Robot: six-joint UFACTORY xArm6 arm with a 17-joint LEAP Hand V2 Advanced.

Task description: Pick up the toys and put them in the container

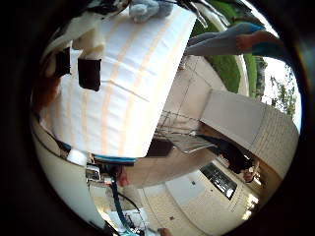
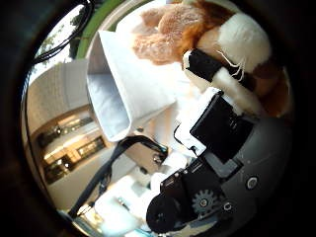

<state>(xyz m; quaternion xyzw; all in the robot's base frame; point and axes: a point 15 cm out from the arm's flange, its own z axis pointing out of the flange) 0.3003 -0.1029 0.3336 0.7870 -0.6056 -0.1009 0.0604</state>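
Note:
A brown and white plush toy (image 2: 183,30) fills much of the right thumb side palm view, close to the palm. My right hand (image 2: 212,128) has its black and white fingers curled against the toy, and one black fingertip (image 2: 202,64) presses into it. The right little finger side palm view shows two more black fingertips (image 1: 89,71) with pale fluff beside them. They are well above a table with a white and orange striped cloth (image 1: 128,79). A small pale grey thing (image 1: 144,10) lies at one edge of the table.
Around the table are a paved yard (image 1: 212,202), a low brick wall (image 1: 261,128) and a lawn (image 1: 228,67). A grey-blue shape (image 1: 231,41) reaches in near the table's corner. A building (image 2: 59,138) stands behind the white cloth (image 2: 123,79).

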